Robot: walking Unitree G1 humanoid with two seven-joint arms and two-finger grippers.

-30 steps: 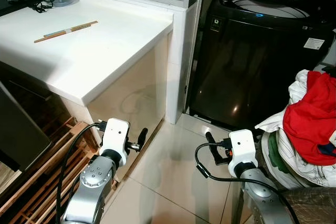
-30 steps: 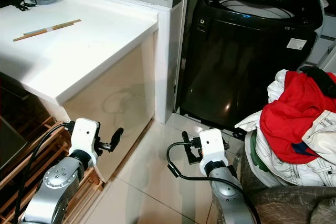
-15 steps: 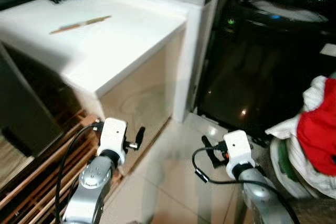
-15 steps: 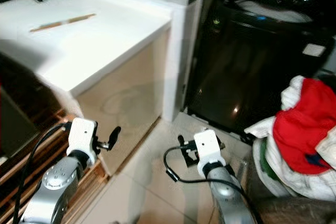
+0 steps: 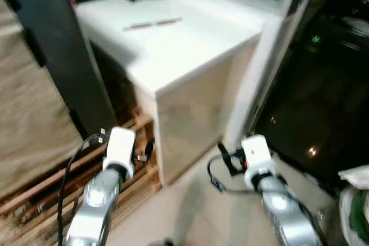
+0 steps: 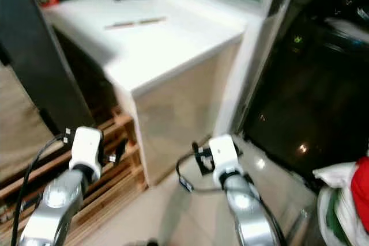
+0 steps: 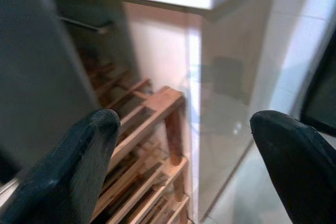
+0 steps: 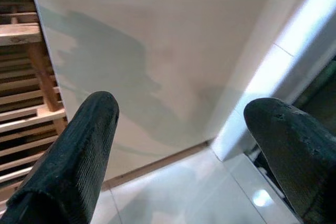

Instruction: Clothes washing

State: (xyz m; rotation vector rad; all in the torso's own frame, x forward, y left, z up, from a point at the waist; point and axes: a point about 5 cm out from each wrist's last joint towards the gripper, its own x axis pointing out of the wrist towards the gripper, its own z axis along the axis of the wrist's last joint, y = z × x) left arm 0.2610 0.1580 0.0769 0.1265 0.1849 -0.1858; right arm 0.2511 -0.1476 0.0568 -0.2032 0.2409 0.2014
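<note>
Washing machine (image 5: 323, 96) fills the blurred right side, probably dark; left pincer (image 7: 184, 150) and right pincer (image 8: 178, 145) gape empty, low centre

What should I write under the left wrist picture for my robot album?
Open left gripper, black fingers spread wide, facing a wooden slatted rack beside a beige cabinet side.

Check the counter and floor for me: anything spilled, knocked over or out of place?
Nothing stands out. A thin stick lies flat on the white counter, clothes pile sits at the robot's right, and both grippers are open and empty.
</note>
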